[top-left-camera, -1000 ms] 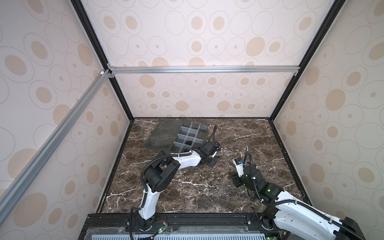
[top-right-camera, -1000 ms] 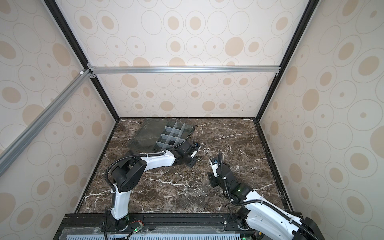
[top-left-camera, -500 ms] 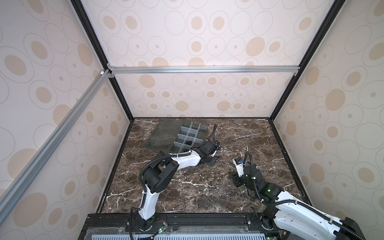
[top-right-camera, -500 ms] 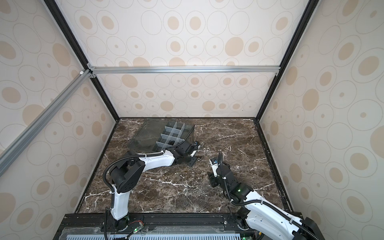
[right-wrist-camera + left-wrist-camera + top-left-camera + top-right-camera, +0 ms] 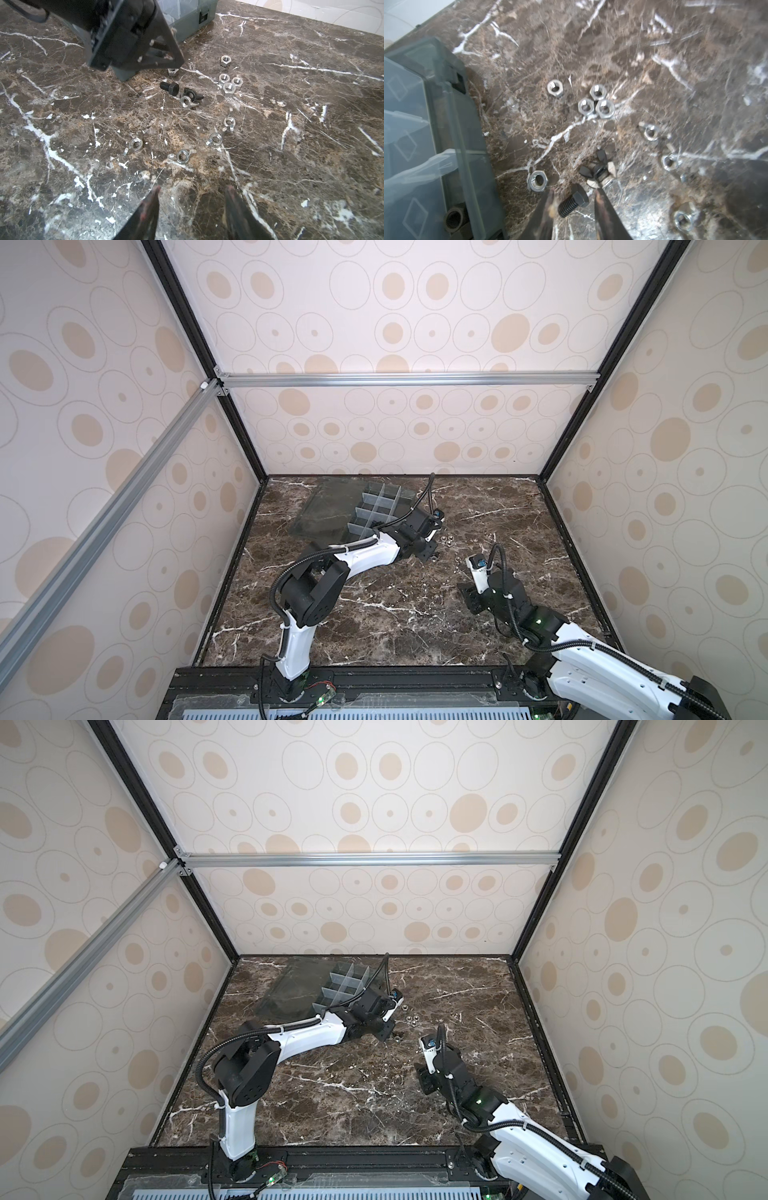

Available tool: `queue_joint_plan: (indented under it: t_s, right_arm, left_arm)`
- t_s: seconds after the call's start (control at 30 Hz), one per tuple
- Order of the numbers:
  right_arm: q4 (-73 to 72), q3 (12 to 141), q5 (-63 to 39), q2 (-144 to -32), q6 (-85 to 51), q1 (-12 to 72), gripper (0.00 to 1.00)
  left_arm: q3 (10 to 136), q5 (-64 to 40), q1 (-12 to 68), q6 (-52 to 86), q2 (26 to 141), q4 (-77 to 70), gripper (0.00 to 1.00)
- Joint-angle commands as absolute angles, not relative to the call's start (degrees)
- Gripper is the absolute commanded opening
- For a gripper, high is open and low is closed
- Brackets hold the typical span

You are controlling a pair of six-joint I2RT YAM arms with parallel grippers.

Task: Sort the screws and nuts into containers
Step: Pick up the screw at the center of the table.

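While flat on marble (image 5: 654, 52), screw (image 5: 573, 202), shank toward organizer (image 5: 452, 128)

The walls (image 5: 415, 323) are pale cream with beige ovals inside thin rings. Black posts (image 5: 239, 425) stand in the corners, and silver metal bars (image 5: 407, 379) cross between them. The floor (image 5: 374, 639) is dark brown marble with white veins.

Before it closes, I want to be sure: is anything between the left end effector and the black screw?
Nothing visible. The black screw lies directly between the open fingers of the left end effector.
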State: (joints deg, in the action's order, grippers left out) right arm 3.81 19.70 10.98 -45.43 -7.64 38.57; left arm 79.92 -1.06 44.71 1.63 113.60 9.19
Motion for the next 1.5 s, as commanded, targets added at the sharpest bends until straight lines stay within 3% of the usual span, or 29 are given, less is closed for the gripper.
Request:
queue_joint_plan:
  t_s: [0.0,0.1,0.43,0.9,1.07,1.17,1.23,1.47]
  right_arm:
    - [3.26,19.98,11.20,-44.42,-7.43,39.02,0.53]
    - [3.25,20.03,11.15,-44.51,-7.42,39.03,0.53]
    - [3.25,20.08,11.27,-44.63,-7.50,39.04,0.53]
    - [3.34,20.48,11.47,-45.70,-7.60,39.06,0.53]
    - [3.34,20.48,11.75,-45.81,-7.60,39.10,0.53]
    - [3.44,20.48,11.91,-45.73,-7.73,39.03,0.53]
    - [3.43,20.48,11.98,-45.63,-7.69,39.07,0.53]
    - [3.38,20.39,12.13,-45.52,-7.69,39.03,0.53]
  left_arm:
    - [79.06,-1.15,44.13,-5.86,113.99,10.55,0.40]
    - [77.52,-3.05,43.86,-8.70,114.14,8.34,0.46]
    - [76.83,-3.76,43.40,-9.96,118.28,5.99,0.42]
    - [77.08,-5.27,43.29,-11.17,121.64,4.44,0.26]
    - [76.57,-5.13,43.31,-11.43,121.35,4.76,0.12]
    - [75.95,-4.95,43.26,-11.65,120.45,4.88,0.11]
    - [75.77,-4.62,43.24,-11.69,119.58,4.91,0.03]
    - [75.70,-5.18,42.84,-9.98,113.84,3.60,0.02]
